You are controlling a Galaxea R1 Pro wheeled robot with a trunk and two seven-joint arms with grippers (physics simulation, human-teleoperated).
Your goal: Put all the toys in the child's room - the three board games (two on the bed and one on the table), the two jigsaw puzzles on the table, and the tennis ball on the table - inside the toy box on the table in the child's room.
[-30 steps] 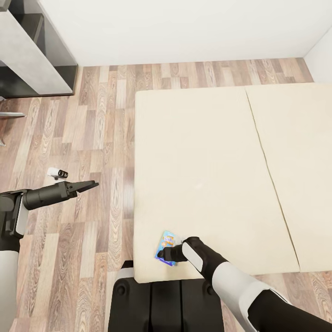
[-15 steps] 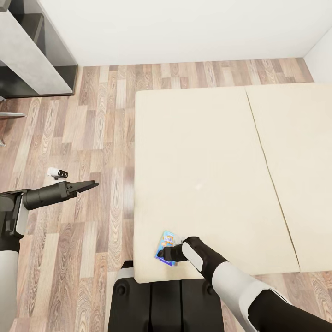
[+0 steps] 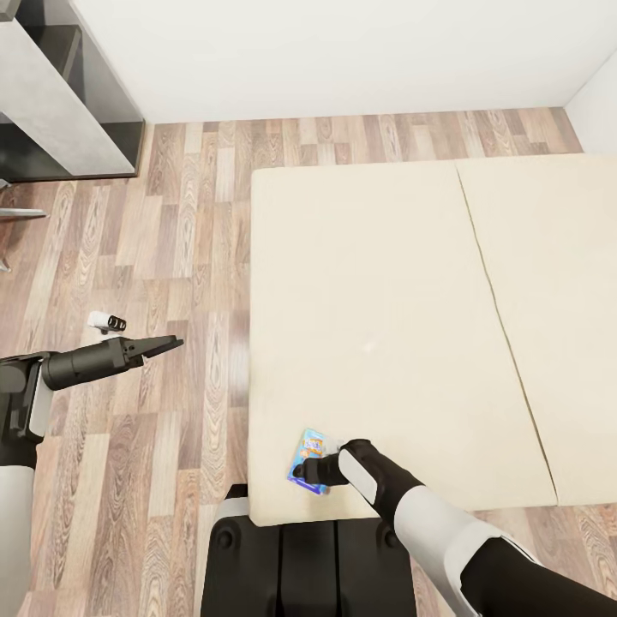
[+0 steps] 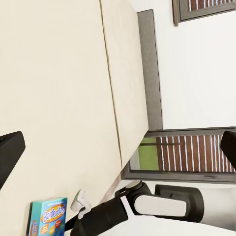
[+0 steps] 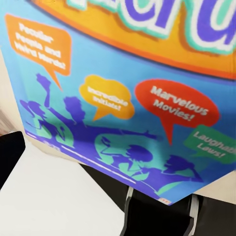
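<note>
Right claw: black fingers on a glossy white-and-black forearm, low over the near corner of the bed; whether they are apart or pinched on anything I cannot tell, the tips being hidden against the box.

Board game: thin flat rectangular box, bright blue, straight-edged, glossy print; directly under and ahead of my right claw, lying on the mattress close to its near edge. In the right wrist view its cover shows an orange band, purple cartoon figures and coloured speech bubbles. In the left wrist view the same box sits just beside my right arm.

Bed: plain beige mattress, matte, smooth, in two slabs parted by a thin seam; stretches away beyond my right claw.

Left claw: slim dark tapered fingers, hanging above the floor well to the left of the bed, apart from everything; fingers wide apart, holding nothing.

Floor: wood planks, mixed brown grain.

Small white-and-black object: on the planks, near my left claw.

Desk: pale grey mottled top, dark underside, far beyond my left claw.
</note>
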